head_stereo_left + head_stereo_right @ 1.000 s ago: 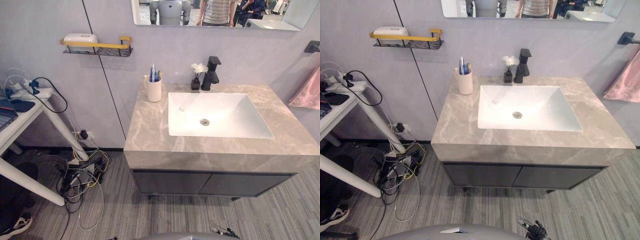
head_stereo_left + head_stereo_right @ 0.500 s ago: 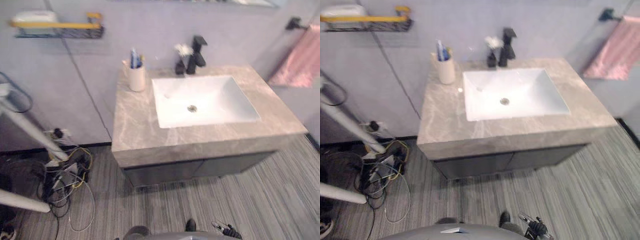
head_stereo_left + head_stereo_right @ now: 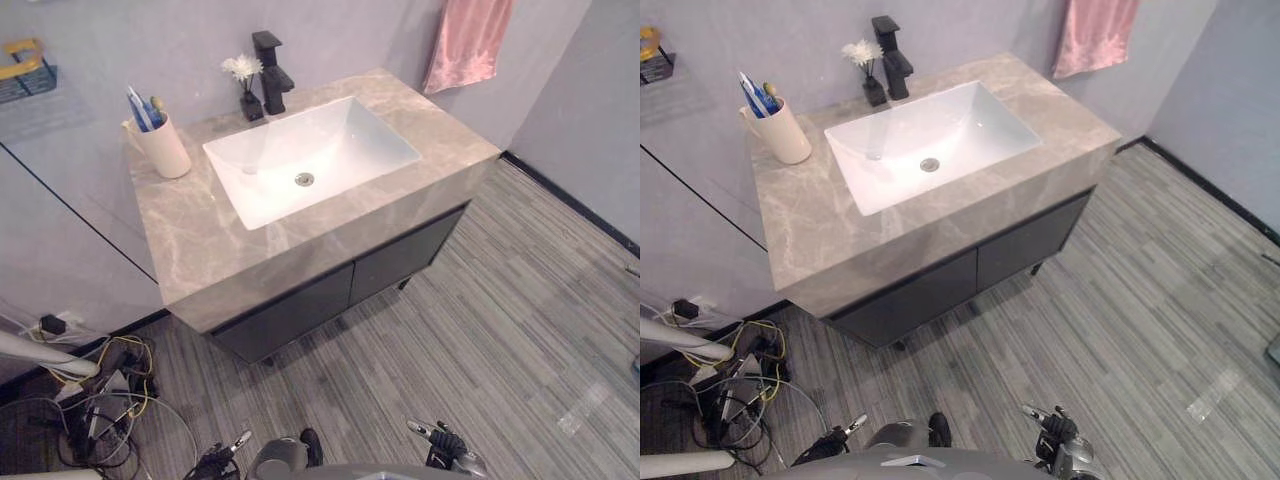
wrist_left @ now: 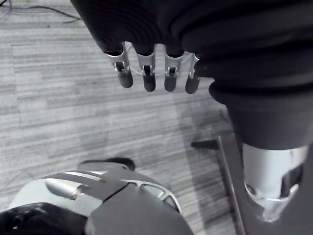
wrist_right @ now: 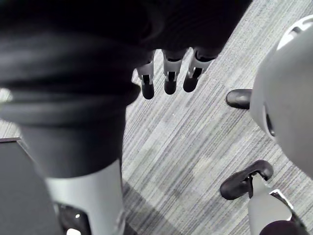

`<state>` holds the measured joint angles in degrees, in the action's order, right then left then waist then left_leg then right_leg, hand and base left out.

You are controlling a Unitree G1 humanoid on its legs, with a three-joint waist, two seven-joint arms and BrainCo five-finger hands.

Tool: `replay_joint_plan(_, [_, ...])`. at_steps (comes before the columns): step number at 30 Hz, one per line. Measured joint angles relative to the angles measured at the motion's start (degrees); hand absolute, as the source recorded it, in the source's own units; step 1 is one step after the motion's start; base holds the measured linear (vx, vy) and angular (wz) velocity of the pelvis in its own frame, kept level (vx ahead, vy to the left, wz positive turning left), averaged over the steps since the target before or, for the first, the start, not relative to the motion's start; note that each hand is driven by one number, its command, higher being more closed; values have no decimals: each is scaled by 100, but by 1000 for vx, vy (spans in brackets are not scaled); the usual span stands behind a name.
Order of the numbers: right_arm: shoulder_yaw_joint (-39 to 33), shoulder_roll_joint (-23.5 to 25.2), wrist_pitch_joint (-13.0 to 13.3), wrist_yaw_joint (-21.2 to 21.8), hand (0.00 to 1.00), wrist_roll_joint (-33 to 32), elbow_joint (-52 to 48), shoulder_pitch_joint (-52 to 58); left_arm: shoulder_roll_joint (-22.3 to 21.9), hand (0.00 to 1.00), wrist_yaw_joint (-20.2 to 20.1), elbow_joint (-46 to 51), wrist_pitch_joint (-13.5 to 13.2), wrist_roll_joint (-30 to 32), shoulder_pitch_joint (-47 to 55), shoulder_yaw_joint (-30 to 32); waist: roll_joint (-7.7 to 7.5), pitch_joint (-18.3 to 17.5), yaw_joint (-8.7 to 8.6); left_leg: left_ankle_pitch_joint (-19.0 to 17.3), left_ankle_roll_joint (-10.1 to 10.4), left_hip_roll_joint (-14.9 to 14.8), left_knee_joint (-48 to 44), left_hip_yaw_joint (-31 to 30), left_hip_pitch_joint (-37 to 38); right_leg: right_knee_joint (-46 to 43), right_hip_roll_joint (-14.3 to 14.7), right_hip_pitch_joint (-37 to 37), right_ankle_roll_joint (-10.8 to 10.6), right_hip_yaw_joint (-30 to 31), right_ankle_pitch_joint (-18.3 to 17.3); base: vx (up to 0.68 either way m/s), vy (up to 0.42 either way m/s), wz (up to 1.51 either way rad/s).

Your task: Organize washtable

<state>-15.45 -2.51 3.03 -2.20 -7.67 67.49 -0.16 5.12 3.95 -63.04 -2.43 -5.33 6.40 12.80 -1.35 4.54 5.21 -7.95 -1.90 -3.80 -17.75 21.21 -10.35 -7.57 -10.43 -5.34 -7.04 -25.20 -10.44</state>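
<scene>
Washtable (image 3: 200,235) is being viewed against the grey wall, with a white sink (image 3: 345,150) set in its marble top. A beige cup (image 3: 166,150) of toothbrushes (image 3: 138,108) is being kept upright on the counter's left rear corner, near the sink. A small black vase (image 3: 251,106) with a white flower is standing just beside the black faucet (image 3: 271,62). A pink towel (image 3: 466,40) is hanging on the wall. Left hand (image 4: 145,73) and right hand (image 5: 168,78) are being hung low over the striped floor (image 3: 500,320), well apart from the washtable, fingers released, nothing being grasped.
</scene>
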Motion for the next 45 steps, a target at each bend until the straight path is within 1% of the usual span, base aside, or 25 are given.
replay_joint_plan(4, [52,-103,27,-8,0,-7,12,-35,45,0,26,8,-2,-24,-6,-83,91,114,16,58,101,-568,-574,-413,-234,93,542,35,290,326,98,-126,-229,-44])
replay_joint_plan(5, [59,-141,42,-15,0,-11,61,-34,22,0,25,8,-1,-36,15,-13,110,142,54,72,118,-536,-812,-1179,-354,-49,669,186,397,691,85,-241,-173,-147])
replay_joint_plan(6, [63,-191,56,-20,0,-13,60,-15,-28,0,22,0,7,-39,121,75,171,188,150,-115,471,-325,-862,-2259,-386,-156,791,353,501,1203,54,-199,-121,-175])
replay_joint_plan(8, [-10,-346,57,-27,0,-13,47,60,-98,0,3,-12,12,-40,312,76,247,185,182,-325,800,92,-600,-3331,-252,-189,989,667,643,2004,113,-90,45,-201])
replay_joint_plan(10, [-200,-471,40,-31,0,-8,12,196,-235,0,-46,-60,27,-34,376,182,497,187,243,-384,720,151,-184,-3477,-76,-84,1251,837,699,2530,171,23,42,-185])
replay_joint_plan(12, [-490,-418,11,-19,0,-11,-20,339,-250,0,-99,-162,-14,-33,338,429,440,198,278,-447,815,108,-78,-3240,13,-1135,1325,1253,729,2426,60,114,-62,-151])
replay_joint_plan(13, [-548,-414,-4,-26,0,2,-9,377,-179,0,-124,-180,-12,-28,395,584,255,254,363,-525,811,150,-526,-2906,34,-927,1301,1037,972,2731,-228,97,-119,-120])
replay_joint_plan(15, [-695,-416,3,-21,0,32,-51,319,-351,0,-139,-206,4,27,479,839,365,289,335,-726,626,223,-1534,-3001,-612,-710,1394,941,1030,3113,-170,-26,-6,-132])
replay_joint_plan(17, [-735,-410,5,5,0,35,-54,345,-495,0,-129,-197,8,37,650,1024,469,178,344,-602,512,253,-758,-3002,-727,-542,1412,958,910,3442,-128,65,65,-116])
replay_joint_plan(18, [-770,-368,-2,37,0,8,-51,399,-547,0,-110,-211,12,89,735,1024,535,120,363,-215,462,255,-489,-2999,-631,-567,1446,887,894,3626,-193,266,101,-92])
replay_joint_plan(20, [-719,-227,0,105,0,35,-51,439,-423,0,-154,-218,56,165,891,1017,267,-58,311,-203,378,381,-227,-2787,-416,-579,1249,834,752,3789,-326,375,64,-50])
replay_joint_plan(22, [-630,-98,2,192,0,35,-46,514,-229,0,-183,-194,60,174,675,886,34,-198,326,-270,264,536,106,-2643,-174,-1097,1087,1035,431,3769,-437,396,22,-15])
replay_joint_plan(25, [-244,-97,18,235,0,50,-122,405,-139,0,-211,-167,64,120,482,739,41,-114,251,-250,187,291,656,-2043,615,-2842,1107,1734,-191,3297,-269,322,-8,-83])
replay_joint_plan(27, [-211,-100,18,238,0,46,-263,413,-131,0,-211,-158,64,83,493,775,74,-81,116,-260,176,143,926,-1474,1340,-3505,837,1923,79,2531,-439,334,4,-143])
replay_joint_plan(29, [-206,-67,46,230,0,43,-359,409,-168,0,-222,-142,46,-10,430,900,82,-92,41,-267,190,5,858,-983,1728,-3155,670,2120,423,1778,-561,257,-20,-156])
replay_joint_plan(30, [-210,-41,44,222,0,41,-387,411,-195,0,-241,-115,14,-41,413,964,64,-106,-13,-279,208,-40,743,-785,1834,-2452,710,2130,661,1476,-283,230,-96,-177])
replay_joint_plan(31, [-227,19,43,218,0,39,-383,457,-162,0,-256,-62,-15,-50,425,1010,-86,-139,-43,-314,265,23,471,-620,1866,-1330,759,2097,979,1238,819,232,-245,-185])
replay_joint_plan(32, [-232,79,11,214,0,35,-356,470,-100,0,-301,-102,-7,-50,435,1093,-355,-147,-2,-581,380,81,-63,-618,1731,-871,759,2013,1436,1047,1349,171,-305,-185])
replay_joint_plan(33, [-229,55,5,206,0,35,-274,460,-103,0,-305,-146,-12,-50,471,1101,-260,-218,37,-755,335,34,-22,-698,1683,-613,911,1960,1437,1076,1402,29,-399,-187])
replay_joint_plan(34, [-254,-29,5,200,0,35,-170,375,-241,0,-316,-238,-5,-49,480,1134,78,-263,-37,-733,393,-205,760,-755,1760,-122,1263,1804,1361,1017,1484,-12,-277,-157])
replay_joint_plan(35, [-258,-119,5,200,0,43,-167,346,-310,0,-321,-247,-1,-48,488,1152,135,-273,-16,-800,467,-232,909,-722,1958,18,1396,1785,1306,1013,1444,44,-259,-155])
replay_joint_plan(37, [-484,-89,-26,206,0,4,-175,287,-281,0,-333,-288,16,-54,355,1185,120,-177,-275,-784,589,-224,1028,-479,2115,-94,1426,1801,1301,780,1091,206,-93,-74])
replay_joint_plan(41, [-506,-29,-63,222,0,11,-153,328,-275,0,-348,-316,6,-102,307,1280,122,-261,-337,-753,644,-363,699,-429,2226,-271,1608,1743,1317,700,820,175,-142,-38])
replay_joint_plan(44, [-427,46,-63,227,0,11,-122,329,-316,0,-370,-306,23,-194,334,1693,-9,-358,-325,-724,649,-563,-950,-502,1646,-130,1815,1553,1429,1080,658,111,-210,-76])
replay_joint_plan(45, [-315,14,-59,220,0,11,-117,326,-349,0,-383,-250,55,-300,390,1822,23,-365,-311,-430,195,-631,-2165,-852,1148,53,2008,1385,1514,1322,677,-15,-250,-143])
